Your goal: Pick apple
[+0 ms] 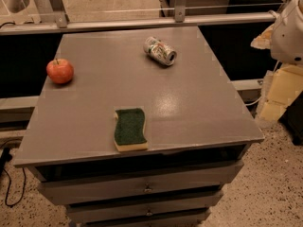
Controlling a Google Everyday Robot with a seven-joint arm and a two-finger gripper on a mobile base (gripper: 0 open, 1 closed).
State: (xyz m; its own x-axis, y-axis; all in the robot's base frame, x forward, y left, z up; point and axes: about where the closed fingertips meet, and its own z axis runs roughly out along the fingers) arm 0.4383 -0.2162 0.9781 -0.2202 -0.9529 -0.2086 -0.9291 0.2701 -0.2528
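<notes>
Tool (289, 32) shows as a white bulk at the upper right edge, off the tabletop (189, 103), touching nothing; open or closed, cannot tell. Near the left edge sits the apple (59, 71), unobstructed, with can (160, 51) and sponge (130, 129) well apart.

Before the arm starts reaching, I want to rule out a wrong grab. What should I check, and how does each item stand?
1. Apple in view on the table: ok.
2. Apple stands apart from the can and the sponge: ok.
3. Apple upright, stem up: ok.
4. Apple well away from the table's left edge: not ok, it sits close to it.
5. Gripper in view: ok, it shows at the right edge.
</notes>
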